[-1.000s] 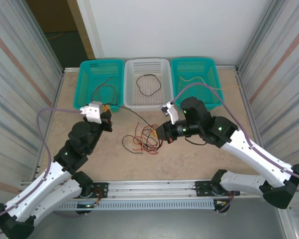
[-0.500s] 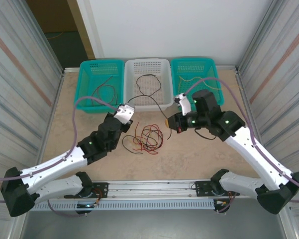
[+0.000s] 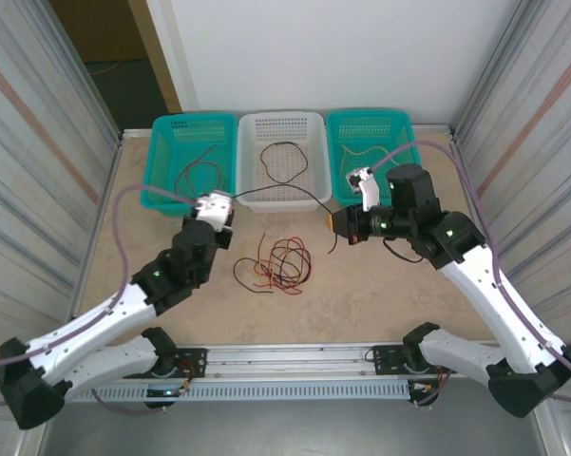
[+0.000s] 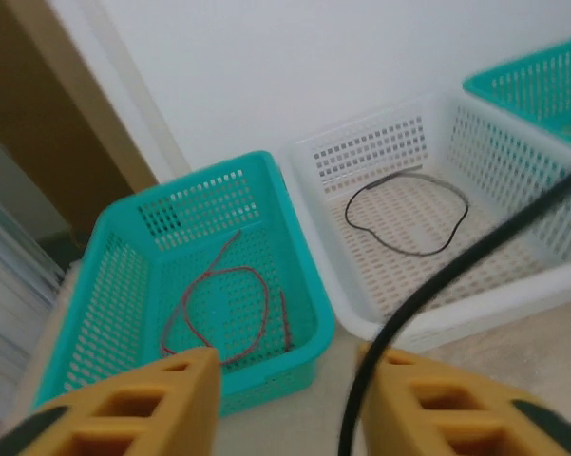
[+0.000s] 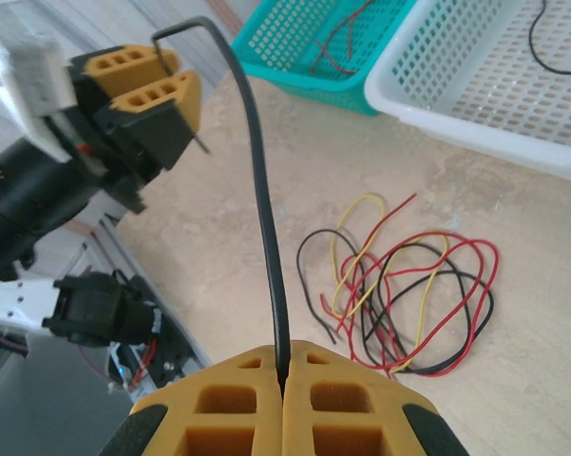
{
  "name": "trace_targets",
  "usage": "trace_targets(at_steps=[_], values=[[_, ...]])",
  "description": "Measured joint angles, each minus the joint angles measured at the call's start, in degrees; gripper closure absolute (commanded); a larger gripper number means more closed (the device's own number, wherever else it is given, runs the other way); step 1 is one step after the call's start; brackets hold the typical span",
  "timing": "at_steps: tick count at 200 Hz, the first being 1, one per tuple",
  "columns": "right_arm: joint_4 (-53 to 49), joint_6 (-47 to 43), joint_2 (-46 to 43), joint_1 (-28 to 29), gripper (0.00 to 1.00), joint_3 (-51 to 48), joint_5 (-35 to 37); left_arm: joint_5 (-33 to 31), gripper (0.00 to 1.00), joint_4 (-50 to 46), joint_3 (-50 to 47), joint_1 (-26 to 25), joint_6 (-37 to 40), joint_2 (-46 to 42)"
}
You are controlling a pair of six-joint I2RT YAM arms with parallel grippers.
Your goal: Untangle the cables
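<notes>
Three baskets at far edge of table (image 3: 409, 285), one wire colour apiece, likely sorting bins: reddish in left teal basket (image 3: 195, 119), black in white basket (image 3: 280, 116), yellow in right teal basket (image 3: 371, 114). Unsorted cables (image 3: 280, 263) heaped loose mid-table between arms. Right gripper (image 3: 340, 220) clamped on black cable (image 3: 332, 242), held clear of heap, tail dangling. Left gripper (image 3: 218, 213) at other end, near white basket.

Left wrist: fingers (image 4: 152, 404) parted, nothing pinched. Black cable (image 4: 428, 285) crossing loose past gap, white basket (image 4: 513, 294) ahead. Probably release for drop into matching bin.

Right wrist: right gripper (image 5: 285, 380) pressed fully together on black cable (image 5: 261, 190), strand arcing up to left gripper (image 5: 142, 85), bent end beside its spread fingers. Heap (image 5: 409, 294) below, well apart; strand apparently freed.
</notes>
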Motion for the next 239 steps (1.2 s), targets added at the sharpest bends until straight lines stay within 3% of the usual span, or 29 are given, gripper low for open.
trace_targets(at_steps=[34, 78, 130, 177, 193, 239], values=[[4.59, 1.29, 7.67, -0.87, 0.96, 8.7, 0.42, 4.07, 0.19, -7.21, -0.57, 3.34, -13.38, -10.1], [11.13, 3.8, 18.75, -2.32, 0.96, 20.41, 3.13, 8.07, 0.1, -15.47, -3.56, 5.9, -25.99, -20.06], [15.5, 8.17, 32.13, -7.26, 0.94, 33.07, 2.43, 13.33, 0.07, -25.92, -5.62, 6.4, -35.67, -22.32], [16.15, 10.71, 42.03, -9.11, 0.92, 42.84, 1.31, 18.18, 0.07, -27.47, -7.98, 6.4, -39.91, -22.93], [16.09, 10.88, 45.57, -9.31, 0.87, 45.16, 1.2, 19.45, 0.07, -27.41, -8.11, 6.4, -40.48, -22.27], [14.25, 13.7, 55.21, -9.33, 0.53, 45.92, -0.22, 21.14, 0.05, -26.62, -8.09, 6.4, -40.74, -19.8]])
